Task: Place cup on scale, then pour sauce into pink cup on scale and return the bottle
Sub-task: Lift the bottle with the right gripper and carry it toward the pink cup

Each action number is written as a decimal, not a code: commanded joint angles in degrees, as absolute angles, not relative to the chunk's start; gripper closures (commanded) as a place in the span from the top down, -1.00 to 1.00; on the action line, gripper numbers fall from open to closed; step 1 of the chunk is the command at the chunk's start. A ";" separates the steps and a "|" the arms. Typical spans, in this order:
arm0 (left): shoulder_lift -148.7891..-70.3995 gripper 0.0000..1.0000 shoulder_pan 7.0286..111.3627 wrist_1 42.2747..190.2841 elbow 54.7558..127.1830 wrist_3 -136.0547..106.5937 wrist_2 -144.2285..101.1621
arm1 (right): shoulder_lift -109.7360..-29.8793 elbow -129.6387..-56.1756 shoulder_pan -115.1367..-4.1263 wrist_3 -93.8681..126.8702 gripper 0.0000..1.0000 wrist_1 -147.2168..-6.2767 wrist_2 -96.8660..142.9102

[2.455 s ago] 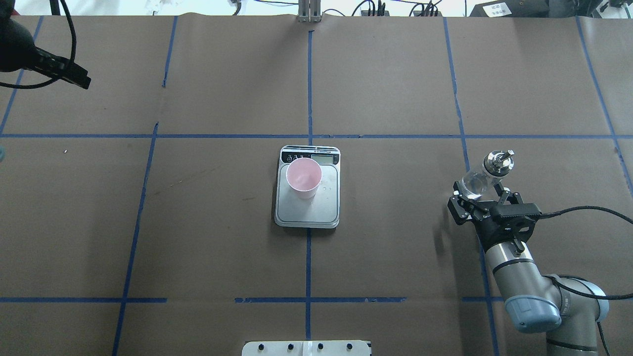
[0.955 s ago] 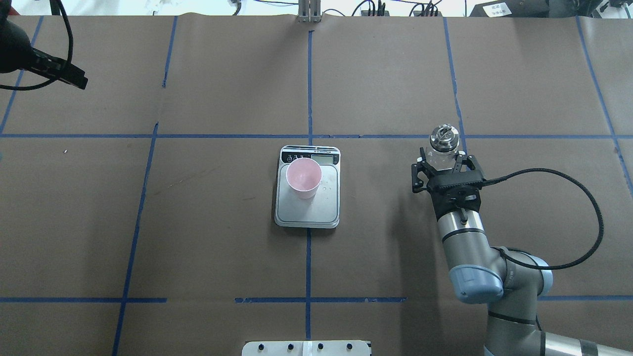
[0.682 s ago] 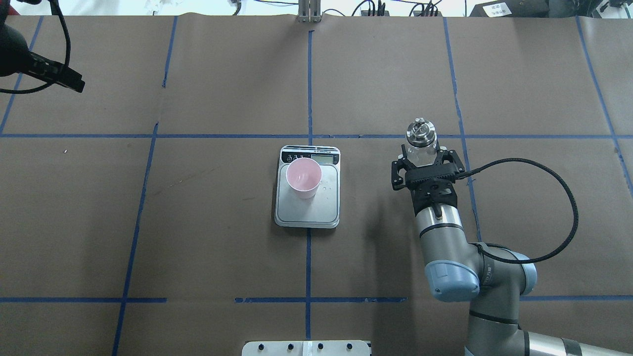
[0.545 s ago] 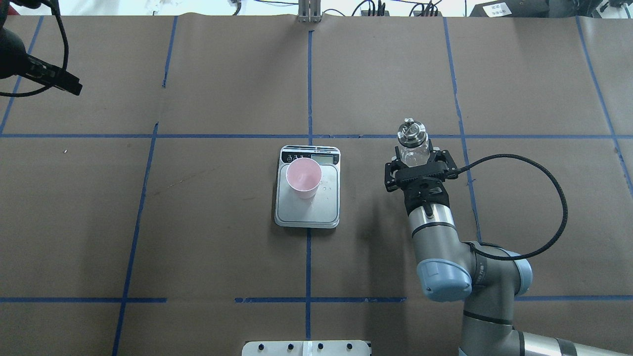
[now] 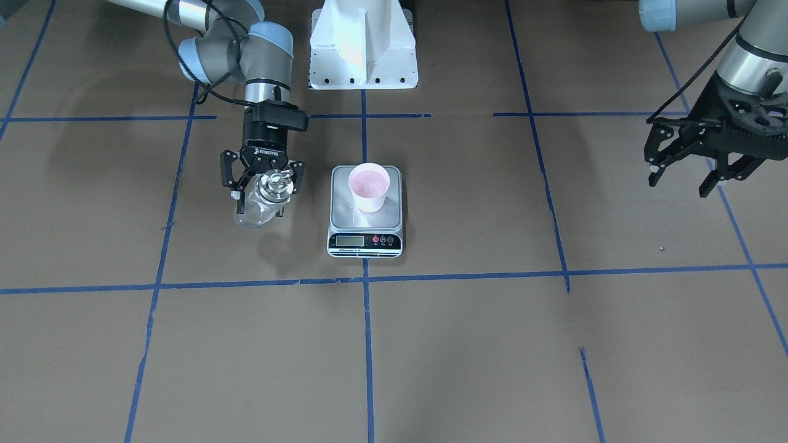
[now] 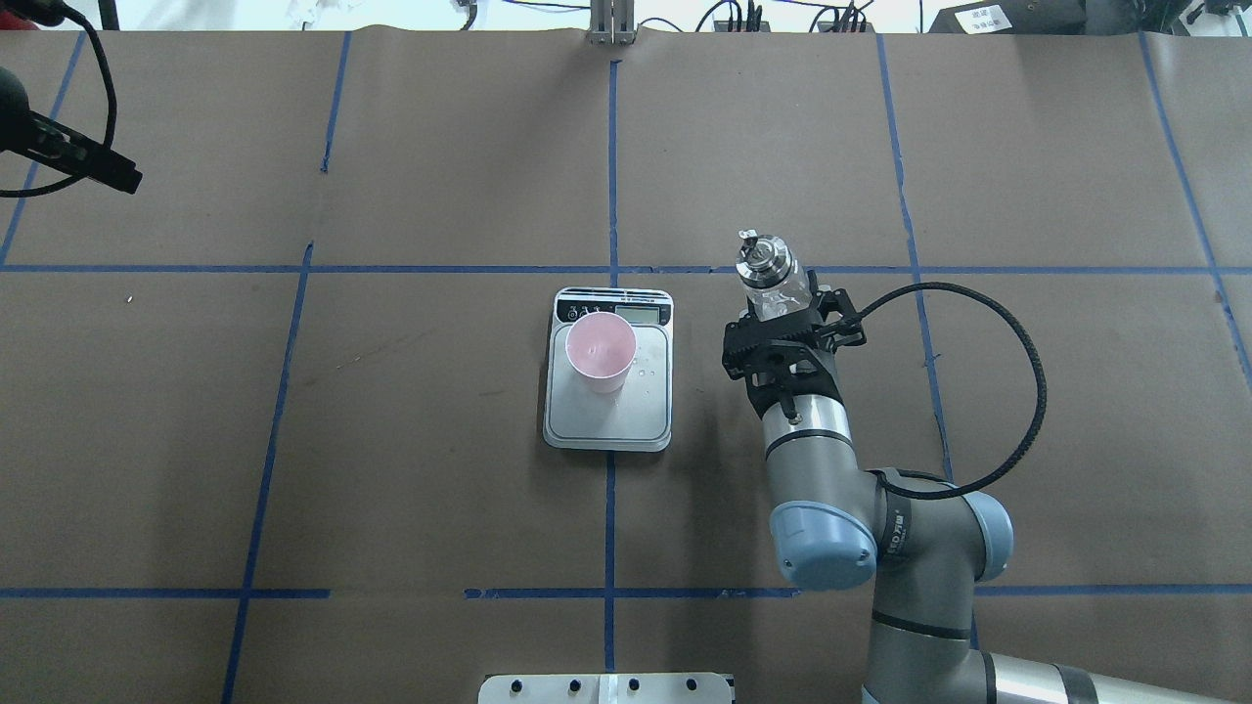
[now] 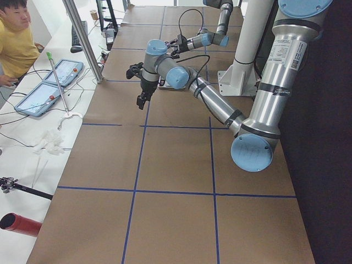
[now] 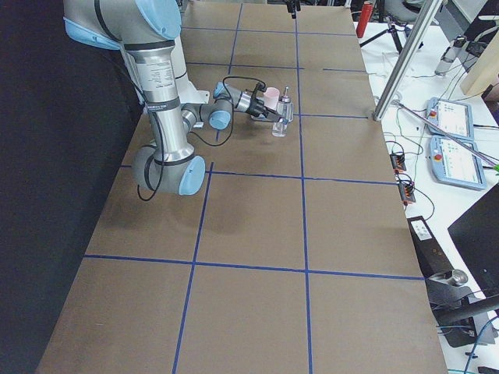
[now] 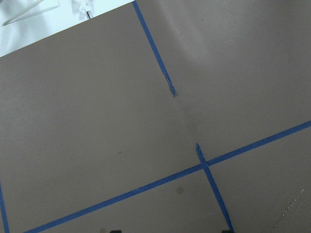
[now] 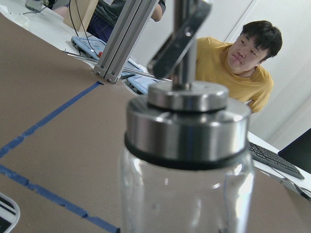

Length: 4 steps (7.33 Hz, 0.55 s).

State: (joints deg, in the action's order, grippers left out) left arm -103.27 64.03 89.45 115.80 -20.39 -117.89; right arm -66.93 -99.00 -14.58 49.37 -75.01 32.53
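Clamping the bottle (image 5: 256, 211) in ROBOTIQ-marked right gripper (image 5: 263, 187), centre-left, beside the scale (image 5: 365, 241) carrying the cup (image 5: 369, 186); holding left gripper (image 5: 678, 184) wide open at right edge.

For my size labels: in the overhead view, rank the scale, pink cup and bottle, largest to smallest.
1. scale, clearly largest.
2-3. cup and bottle look alike; the bottle is partly hidden and nearer the camera, so unranked.

The right gripper (image 6: 780, 311) has carried the bottle (image 6: 767, 275) leftward, now near the scale (image 6: 610, 418).
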 commanded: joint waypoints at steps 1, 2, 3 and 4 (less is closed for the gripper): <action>-103.01 0.51 64.07 89.47 115.58 -19.95 -117.95 | -62.51 -101.68 -14.33 49.22 -1.00 -93.70 32.34; -103.01 0.51 64.07 89.47 115.58 -19.95 -117.95 | -60.66 -102.04 -14.07 49.22 -1.00 -100.22 31.39; -103.01 0.51 63.99 89.47 115.49 -19.95 -117.95 | -60.47 -102.13 -13.98 49.22 -1.00 -102.81 31.12; -103.09 0.51 63.98 89.47 115.58 -19.95 -117.95 | -60.73 -101.69 -12.76 47.74 -1.00 -103.88 27.63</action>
State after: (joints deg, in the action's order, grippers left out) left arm -103.03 64.03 89.47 115.56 -19.96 -117.95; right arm -60.96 -101.87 -13.78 48.89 -100.75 30.56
